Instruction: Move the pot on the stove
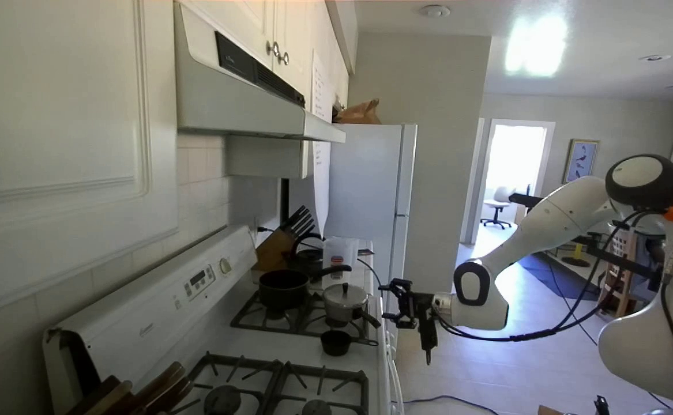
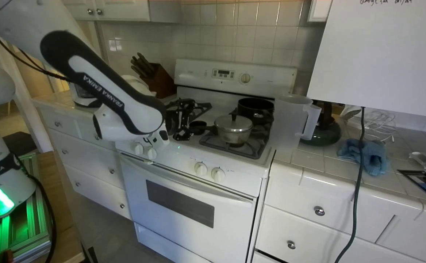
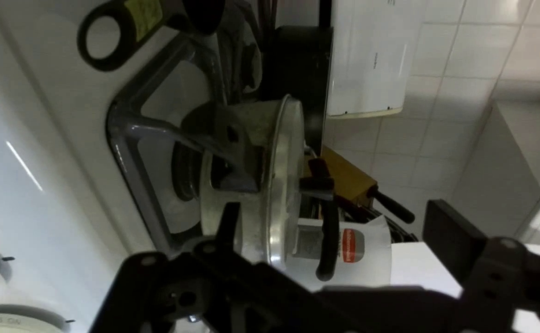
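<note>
“On the stove, up front, is that where the pot sits?”

“Yes, on a front grate, upright, one lid on top, its dark handle pointing out toward the front edge.”

“And the gripper?”

“Near that handle, close by the front edge, jaws spread wide. In the wrist view the pot's body shows past the fingers, apart from them.”

“How much room round the pot?”

“Not much behind: a black saucepan stands close, toward the back panel. To one side a small black pan sits on the white strip between grates. Past that pan the stovetop opens out, with two burner caps in view. Opposite, a plastic pitcher stands on the tiled counter, just beside the stove's side edge. In front, a white ledge runs between the grate and the edge.”

“Count them up.”

“Three on the stove: one silvery pot, two black pans. Four control knobs along the front, two and two. On the counters, one pitcher, one dark round vessel near it, one blue cloth, and two knife blocks set on opposite sides of the stove.”
</note>
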`<action>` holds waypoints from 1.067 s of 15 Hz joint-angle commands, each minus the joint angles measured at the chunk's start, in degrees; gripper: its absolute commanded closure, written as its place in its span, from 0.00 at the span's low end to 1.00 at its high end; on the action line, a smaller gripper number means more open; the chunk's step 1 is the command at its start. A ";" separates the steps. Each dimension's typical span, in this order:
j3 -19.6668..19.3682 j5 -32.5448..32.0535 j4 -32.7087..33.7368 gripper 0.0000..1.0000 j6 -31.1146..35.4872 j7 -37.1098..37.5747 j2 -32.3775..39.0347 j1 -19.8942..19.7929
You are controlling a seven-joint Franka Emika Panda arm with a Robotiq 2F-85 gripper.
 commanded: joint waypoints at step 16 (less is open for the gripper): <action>17.38 -8.76 15.02 0.00 44.18 -2.50 -25.55 4.33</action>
